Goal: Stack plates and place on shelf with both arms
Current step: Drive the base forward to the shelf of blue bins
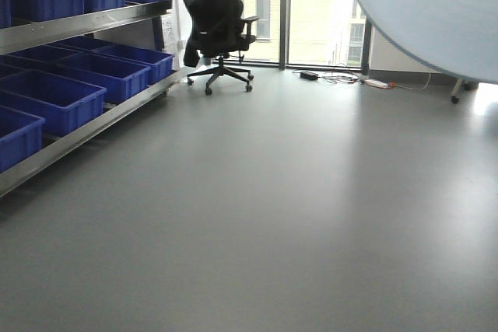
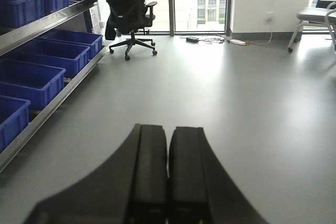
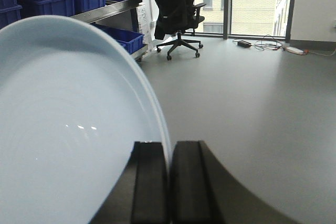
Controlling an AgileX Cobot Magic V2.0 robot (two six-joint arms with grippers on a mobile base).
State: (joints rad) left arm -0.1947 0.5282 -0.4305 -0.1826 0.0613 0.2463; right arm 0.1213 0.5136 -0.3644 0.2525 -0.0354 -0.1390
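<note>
My right gripper is shut on the rim of a large pale blue plate, which fills the left half of the right wrist view. The same plate shows at the top right of the front view, held up in the air. My left gripper is shut with nothing between its black fingers and hangs above the grey floor. The metal shelf stands at the left, its levels filled with blue bins. No second plate shows in any view.
Blue bins fill the shelf along the left wall. A black office chair stands by the window at the back. Cables and a power strip lie on the floor. A grey chair stands at far right.
</note>
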